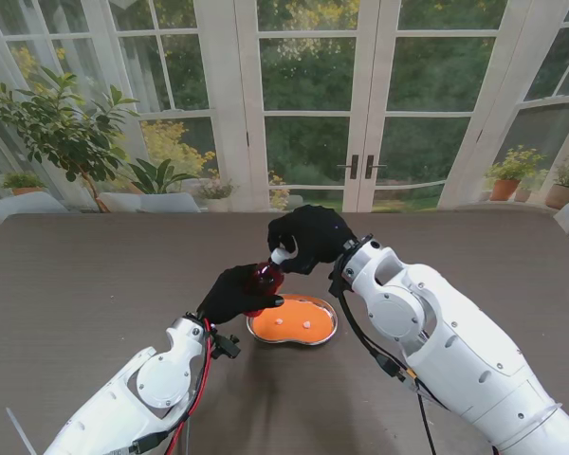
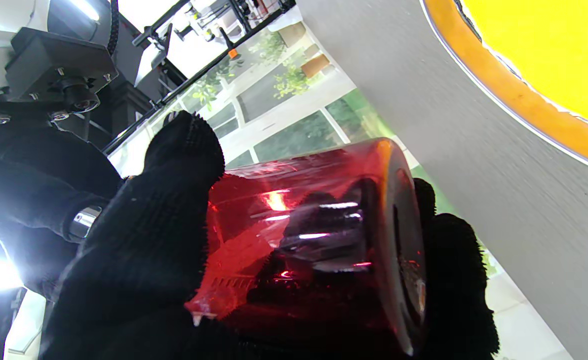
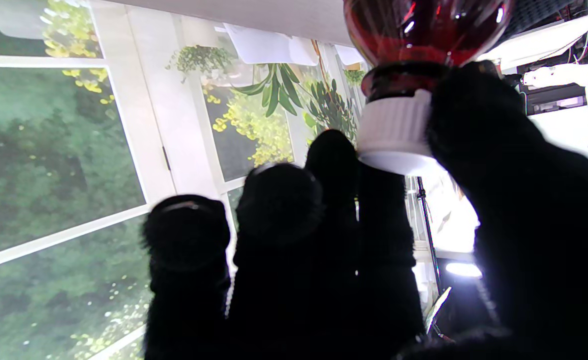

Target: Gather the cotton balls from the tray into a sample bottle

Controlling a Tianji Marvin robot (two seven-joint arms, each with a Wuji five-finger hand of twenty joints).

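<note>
Black-gloved fingers (image 3: 474, 115) of the right hand (image 1: 309, 238) pinch the ribbed white cap (image 3: 393, 131) of a translucent red bottle (image 1: 264, 280), while the left hand (image 1: 235, 294) wraps its fingers around the bottle's glossy body, holding it tilted in the air above the near-left rim of the tray (image 1: 328, 334). The orange, kidney-shaped tray, metal-edged, lies on the dark table (image 1: 85, 275) with two white cotton balls (image 1: 307, 323) inside it.
</note>
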